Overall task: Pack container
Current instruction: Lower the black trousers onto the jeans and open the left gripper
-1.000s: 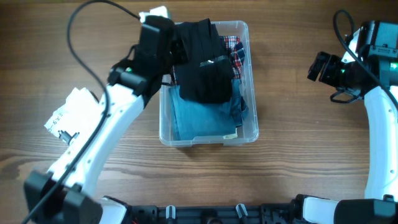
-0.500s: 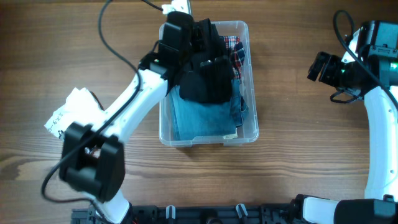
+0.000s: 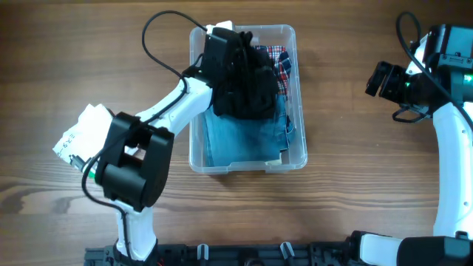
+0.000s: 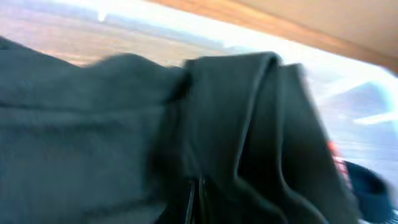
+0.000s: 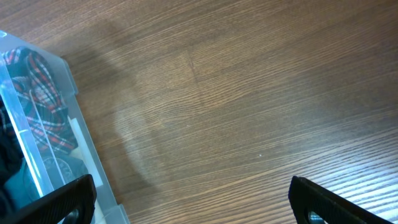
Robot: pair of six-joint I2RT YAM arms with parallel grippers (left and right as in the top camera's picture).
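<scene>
Left gripper [image 3: 230, 53] atop black garment [image 3: 255, 96]

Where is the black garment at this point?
Overhead view: the black garment lies in the far half of the clear container, near the centre of the table, atop the blue denim, with the plaid cloth at its right edge.
</scene>
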